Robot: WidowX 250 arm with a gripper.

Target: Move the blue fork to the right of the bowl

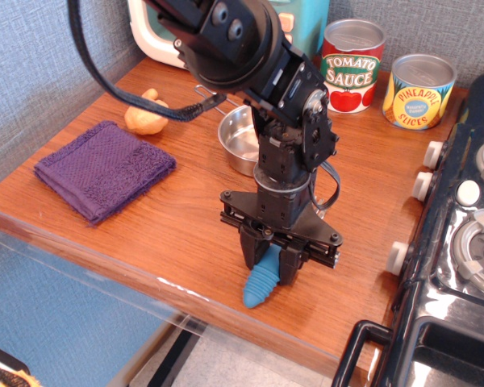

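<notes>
The blue fork (260, 284) has its ribbed light-blue handle sticking out below the gripper near the table's front edge; its tines are hidden behind the fingers. My gripper (271, 262) points down with its black fingers shut on the handle. The steel bowl (238, 141) sits behind the arm, its right half hidden by the wrist, with its wire loop handle at the upper left. The fork is in front of the bowl and a little to its right.
A purple cloth (103, 168) lies at the left, a tan toy (146, 114) behind it. A tomato sauce can (352, 66) and a pineapple can (419, 91) stand at the back right. A toy stove (460, 242) borders the table on the right.
</notes>
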